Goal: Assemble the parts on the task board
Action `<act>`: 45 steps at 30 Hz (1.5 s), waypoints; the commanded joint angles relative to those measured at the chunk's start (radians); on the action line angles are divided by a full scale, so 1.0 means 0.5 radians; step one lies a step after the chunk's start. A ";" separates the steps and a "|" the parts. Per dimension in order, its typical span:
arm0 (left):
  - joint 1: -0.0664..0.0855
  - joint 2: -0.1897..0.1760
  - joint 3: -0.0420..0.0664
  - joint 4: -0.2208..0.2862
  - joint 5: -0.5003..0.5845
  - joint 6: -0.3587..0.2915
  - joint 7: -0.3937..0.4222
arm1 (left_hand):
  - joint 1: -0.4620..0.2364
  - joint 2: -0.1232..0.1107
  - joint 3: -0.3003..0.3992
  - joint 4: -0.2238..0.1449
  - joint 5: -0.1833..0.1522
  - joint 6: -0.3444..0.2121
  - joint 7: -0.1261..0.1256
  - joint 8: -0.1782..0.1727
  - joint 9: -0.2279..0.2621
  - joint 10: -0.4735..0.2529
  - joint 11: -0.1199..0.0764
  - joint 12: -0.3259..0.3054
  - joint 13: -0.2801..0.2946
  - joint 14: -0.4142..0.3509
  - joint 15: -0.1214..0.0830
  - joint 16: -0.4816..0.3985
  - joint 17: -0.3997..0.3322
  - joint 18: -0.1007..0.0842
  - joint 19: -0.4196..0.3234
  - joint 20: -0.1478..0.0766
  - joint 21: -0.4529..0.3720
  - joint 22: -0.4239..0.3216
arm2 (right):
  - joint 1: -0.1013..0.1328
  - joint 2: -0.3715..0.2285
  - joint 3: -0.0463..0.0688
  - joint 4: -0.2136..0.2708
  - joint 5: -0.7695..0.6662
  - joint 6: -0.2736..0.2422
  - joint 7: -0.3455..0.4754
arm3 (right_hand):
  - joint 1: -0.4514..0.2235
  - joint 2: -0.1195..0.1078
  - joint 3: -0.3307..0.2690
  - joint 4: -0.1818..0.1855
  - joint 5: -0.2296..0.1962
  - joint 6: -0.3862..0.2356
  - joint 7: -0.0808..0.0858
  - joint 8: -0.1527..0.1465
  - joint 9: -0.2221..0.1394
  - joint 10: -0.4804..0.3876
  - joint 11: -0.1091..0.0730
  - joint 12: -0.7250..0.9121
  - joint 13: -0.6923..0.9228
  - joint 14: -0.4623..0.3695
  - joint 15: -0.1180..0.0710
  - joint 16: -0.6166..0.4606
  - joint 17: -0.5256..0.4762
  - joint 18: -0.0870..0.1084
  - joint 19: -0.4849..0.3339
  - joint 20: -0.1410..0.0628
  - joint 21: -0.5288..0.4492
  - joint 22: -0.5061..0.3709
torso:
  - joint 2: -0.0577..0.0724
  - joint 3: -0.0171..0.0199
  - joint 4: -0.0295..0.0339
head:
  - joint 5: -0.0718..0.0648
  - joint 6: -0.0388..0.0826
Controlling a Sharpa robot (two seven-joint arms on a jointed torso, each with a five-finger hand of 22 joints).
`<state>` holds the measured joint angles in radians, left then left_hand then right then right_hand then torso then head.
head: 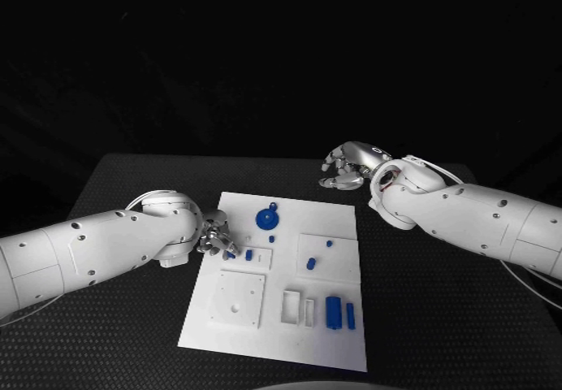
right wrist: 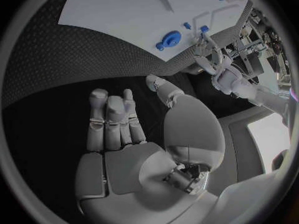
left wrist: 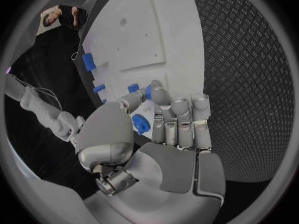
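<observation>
The left hand [head: 215, 238], thumb and index finger closing on a small blue part, is hovering at the task board's [head: 322, 341] left edge by small blue parts [head: 247, 254], seemingly light, rigid, pinchable across their sides, while the right hand [head: 348, 165] is idling half-curled upper right.

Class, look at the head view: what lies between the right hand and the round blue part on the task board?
Bare black table and bare white task board separate the right hand from the round blue part.
</observation>
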<state>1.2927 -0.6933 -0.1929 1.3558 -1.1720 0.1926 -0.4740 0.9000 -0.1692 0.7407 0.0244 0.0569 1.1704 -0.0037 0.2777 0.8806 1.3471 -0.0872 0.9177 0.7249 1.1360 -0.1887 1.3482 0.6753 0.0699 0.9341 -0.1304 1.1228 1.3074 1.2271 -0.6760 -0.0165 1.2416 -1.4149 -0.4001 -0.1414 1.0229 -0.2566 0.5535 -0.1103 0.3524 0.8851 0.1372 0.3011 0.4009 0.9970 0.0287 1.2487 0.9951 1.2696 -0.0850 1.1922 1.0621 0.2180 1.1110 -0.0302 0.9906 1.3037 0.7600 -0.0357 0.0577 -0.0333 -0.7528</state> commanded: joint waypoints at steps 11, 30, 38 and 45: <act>-0.021 -0.005 -0.011 0.004 0.004 0.002 -0.013 | 0.118 0.253 0.083 -0.260 0.046 -0.071 0.063 -0.017 -0.020 -0.014 0.003 0.010 -0.014 -0.011 0.007 0.003 0.001 0.001 -0.010 -0.265 -0.004 0.027 | -0.001 0.002 0.001 0.001 -0.017 0.033 0.000 | -0.017 0.002 -0.007 0.003 0.007 -0.005 0.013 -0.007 -0.003 -0.009 0.004 0.010 -0.003 0.008 0.012 -0.008 -0.003 0.088 0.009 -0.006 -0.011 0.002 | 0.000 0.0006 -0.002 | 0.004 0.007; -0.022 0.020 -0.011 0.031 -0.270 0.060 0.019 | 0.196 0.264 0.077 -0.285 -0.012 -0.063 0.051 0.006 0.004 -0.007 -0.004 0.025 -0.010 0.006 0.004 0.019 0.004 -0.004 0.004 -0.264 0.004 0.027 | -0.005 0.004 0.001 0.000 -0.017 0.043 0.000 | -0.019 0.003 -0.007 0.003 0.007 -0.005 0.013 -0.007 -0.002 -0.009 0.004 0.011 -0.003 0.008 0.012 -0.008 -0.002 0.088 0.009 -0.006 -0.011 0.002 | 0.001 0.0003 -0.003 | 0.009 0.001; -0.022 0.027 -0.013 0.063 -0.394 0.055 0.009 | 0.207 0.255 0.074 -0.287 -0.012 -0.058 0.049 0.011 0.009 -0.003 -0.007 0.029 -0.009 0.010 0.004 0.023 0.005 -0.004 0.006 -0.264 0.005 0.028 | -0.006 0.002 0.001 0.003 -0.017 0.046 0.001 | -0.020 0.003 -0.008 0.004 0.008 -0.005 0.013 -0.007 -0.003 -0.009 0.004 0.011 -0.004 0.008 0.012 -0.008 -0.002 0.088 0.009 -0.006 -0.011 0.002 | 0.001 0.0014 -0.001 | 0.008 0.001; -0.023 0.026 -0.016 0.101 -0.491 0.054 -0.012 | 0.211 0.253 0.073 -0.286 -0.012 -0.055 0.047 0.014 0.011 0.001 -0.008 0.031 -0.009 0.014 0.003 0.025 0.005 -0.004 0.008 -0.265 0.007 0.028 | -0.006 0.000 0.001 0.007 -0.017 0.046 0.002 | -0.020 0.003 -0.008 0.004 0.008 -0.005 0.013 -0.007 -0.003 -0.009 0.004 0.011 -0.004 0.008 0.012 -0.008 -0.002 0.088 0.010 -0.006 -0.011 0.002 | 0.001 0.0019 -0.001 | 0.008 -0.001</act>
<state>1.2921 -0.6851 -0.1928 1.4012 -1.3572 0.2001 -0.4705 0.9150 -0.1223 0.7166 -0.0515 0.0453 1.1564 0.0093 0.2818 0.8851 1.3470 -0.0870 0.9294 0.7188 1.1315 -0.1769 1.3560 0.6766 0.0699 0.9342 -0.1303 1.1228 1.3077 1.2248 -0.6757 -0.0165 1.2431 -1.4149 -0.3884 -0.1421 1.0229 -0.2566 0.5535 -0.1103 0.3524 0.8817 0.1368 0.3011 0.4009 0.9970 0.0287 1.2487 0.9943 1.2696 -0.0850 1.1922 1.0621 0.2179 1.1108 -0.0300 0.9906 1.3032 0.7604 -0.0346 0.0569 -0.0291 -0.7526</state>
